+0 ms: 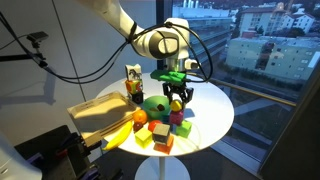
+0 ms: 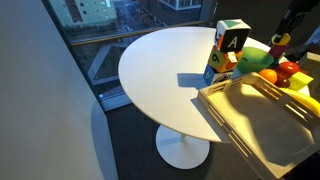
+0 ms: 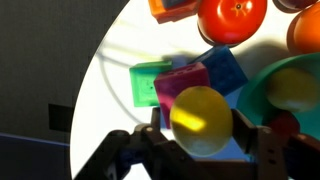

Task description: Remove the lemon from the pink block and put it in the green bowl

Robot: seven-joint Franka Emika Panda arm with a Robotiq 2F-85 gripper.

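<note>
Gripper hovers open over lemon just beside green bowl.

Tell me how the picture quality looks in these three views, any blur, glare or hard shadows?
Wrist view: the lemon under the pincer is soft, out of focus, with a glare patch. In an exterior view, light whitens the table and the box casts a hard shadow. In an exterior view, the table is bright against dim surroundings.
</note>
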